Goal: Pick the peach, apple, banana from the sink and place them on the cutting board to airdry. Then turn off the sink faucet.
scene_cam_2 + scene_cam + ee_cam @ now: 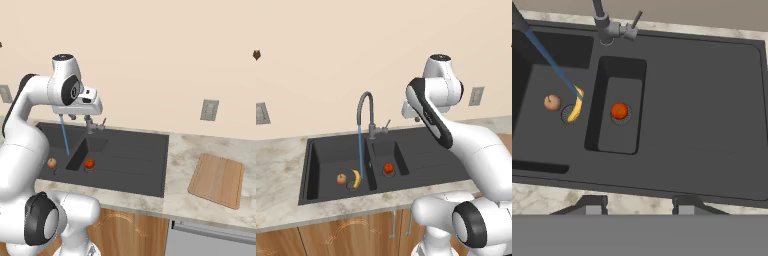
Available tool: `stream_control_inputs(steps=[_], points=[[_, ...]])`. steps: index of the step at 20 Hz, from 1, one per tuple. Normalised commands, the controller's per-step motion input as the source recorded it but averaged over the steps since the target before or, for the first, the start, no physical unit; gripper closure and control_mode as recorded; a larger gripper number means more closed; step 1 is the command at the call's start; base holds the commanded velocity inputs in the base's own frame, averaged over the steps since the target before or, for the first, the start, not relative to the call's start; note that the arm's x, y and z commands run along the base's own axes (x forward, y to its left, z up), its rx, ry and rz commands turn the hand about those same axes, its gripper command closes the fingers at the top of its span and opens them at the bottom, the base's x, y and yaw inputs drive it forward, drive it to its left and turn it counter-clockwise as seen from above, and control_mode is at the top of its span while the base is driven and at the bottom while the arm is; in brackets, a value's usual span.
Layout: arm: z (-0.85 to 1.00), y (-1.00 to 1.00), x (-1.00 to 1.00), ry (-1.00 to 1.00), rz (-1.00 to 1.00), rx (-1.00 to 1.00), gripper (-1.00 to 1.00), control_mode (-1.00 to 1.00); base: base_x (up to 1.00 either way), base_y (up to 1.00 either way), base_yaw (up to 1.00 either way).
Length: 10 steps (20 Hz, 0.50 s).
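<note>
The banana [576, 104] lies on the floor of the large basin of the black sink [702, 100], over the round drain. In the hand view its long axis runs from upper right to lower left, with the curve bulging toward the divider between the basins; in the left base view [356, 178] it lies along the basin's depth, one end toward the front wall and the other toward the faucet side. The thin blue water stream [552, 62] comes down onto its upper end.

Just beside the banana, on the side away from the divider, sits a pale pinkish round fruit, the peach [552, 102], close to the banana but apart from it. In the small basin a red-orange round fruit, the apple [619, 111], rests on that basin's drain. The ribbed drainboard carries nothing.

The dark gooseneck sink faucet [367, 112] stands behind the divider, its thin lever [636, 20] angled up and to the side.

The light wooden cutting board [217, 180] lies flat on the marbled counter [185, 150], well apart from the sink's drainboard end, with nothing on it.

The gripper [639, 206] hangs above the sink's front edge; the jaws stand apart with nothing between them.
</note>
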Motion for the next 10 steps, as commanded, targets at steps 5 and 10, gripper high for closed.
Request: stream_control_inputs(steps=[5,10], points=[[0.0,0.12,-0.1,0.0,0.0,0.0,-1.0,-1.0,0.0,0.0,0.0],[-0.05,0.13,-0.25,-0.01,0.0,0.01,-1.0,-1.0,0.0,0.0,0.0]])
